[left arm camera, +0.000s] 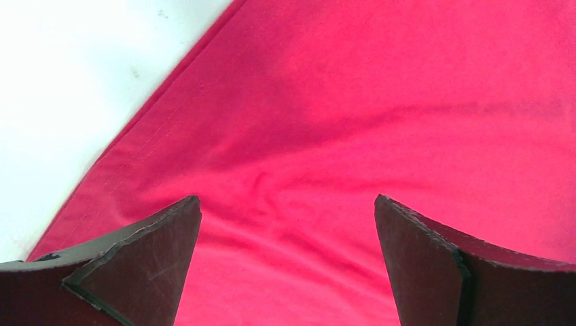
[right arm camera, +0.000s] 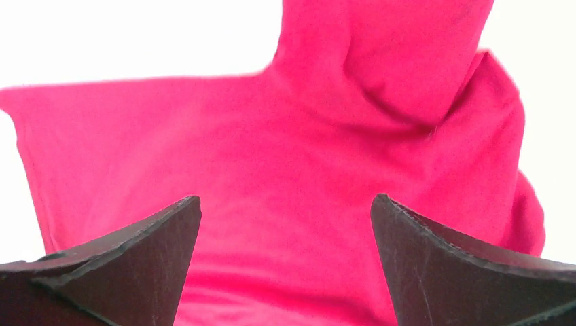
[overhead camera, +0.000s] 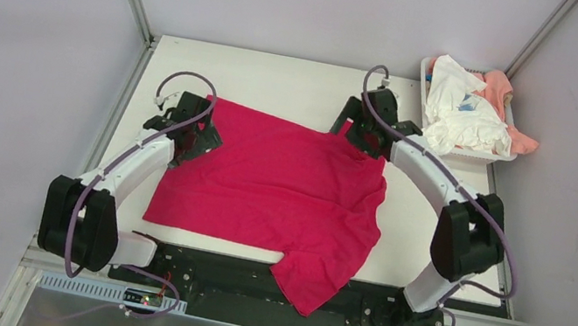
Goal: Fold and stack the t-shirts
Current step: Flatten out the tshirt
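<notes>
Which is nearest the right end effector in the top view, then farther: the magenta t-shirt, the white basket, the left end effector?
1. magenta t-shirt, directly under it.
2. white basket, to its right, far corner.
3. left end effector, across the shirt, left side.

Left tool [left arm camera: 286, 207] and right tool [right arm camera: 285, 204] both gape wide.

From above, the plain magenta-red cloth t-shirt [overhead camera: 281, 188] has its far left corner showing just beyond the left gripper [overhead camera: 194, 138] and its far right part partly hidden under the right gripper [overhead camera: 368, 138]; the white and peach-pink shirts [overhead camera: 464, 113] heaped in the white plastic basket [overhead camera: 425, 88] cannot be counted
</notes>
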Robot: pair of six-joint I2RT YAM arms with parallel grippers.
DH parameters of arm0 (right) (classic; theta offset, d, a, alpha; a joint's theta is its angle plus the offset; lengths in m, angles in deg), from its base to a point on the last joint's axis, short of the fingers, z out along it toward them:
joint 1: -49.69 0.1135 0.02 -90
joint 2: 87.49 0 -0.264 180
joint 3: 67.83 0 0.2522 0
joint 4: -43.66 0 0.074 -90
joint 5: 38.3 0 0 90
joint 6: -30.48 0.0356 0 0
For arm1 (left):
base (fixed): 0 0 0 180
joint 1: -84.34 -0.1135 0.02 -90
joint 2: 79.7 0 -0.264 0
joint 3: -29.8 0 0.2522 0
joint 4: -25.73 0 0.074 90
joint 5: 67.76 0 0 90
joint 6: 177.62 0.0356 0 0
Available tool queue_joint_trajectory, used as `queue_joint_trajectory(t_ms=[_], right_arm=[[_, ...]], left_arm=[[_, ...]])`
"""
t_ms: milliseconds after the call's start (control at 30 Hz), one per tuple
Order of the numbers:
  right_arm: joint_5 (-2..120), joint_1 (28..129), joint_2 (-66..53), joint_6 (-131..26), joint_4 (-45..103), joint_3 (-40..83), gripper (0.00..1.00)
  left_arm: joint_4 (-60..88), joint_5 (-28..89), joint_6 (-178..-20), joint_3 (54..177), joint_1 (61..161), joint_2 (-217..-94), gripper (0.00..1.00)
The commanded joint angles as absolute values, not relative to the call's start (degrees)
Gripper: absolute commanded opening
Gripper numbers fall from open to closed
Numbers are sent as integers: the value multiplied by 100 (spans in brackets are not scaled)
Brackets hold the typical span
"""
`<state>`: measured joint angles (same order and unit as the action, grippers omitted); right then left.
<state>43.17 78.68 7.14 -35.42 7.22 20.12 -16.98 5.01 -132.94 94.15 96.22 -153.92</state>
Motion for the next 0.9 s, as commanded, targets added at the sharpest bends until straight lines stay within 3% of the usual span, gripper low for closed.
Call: queue_joint_trajectory(t_ms=[0,133,633,867], right_arm=[[4542,7488,1633,-3420,877,2692,99],[4622,7245,2506,-3428,852,3495,99],[4649,6800,4640,-2896,354,5326,99],[5116,6441,5599,-2631,2,6934,99]], left_arm=[[-1500,1090,-12983,9609,9571,-15749,99],[-1236,1437,-12874,9593,9559,-16148,99],[-1195,1029,-12743,9752,9557,-16954,99],[-1194,1015,-12822,10150,9557,-17425,99]])
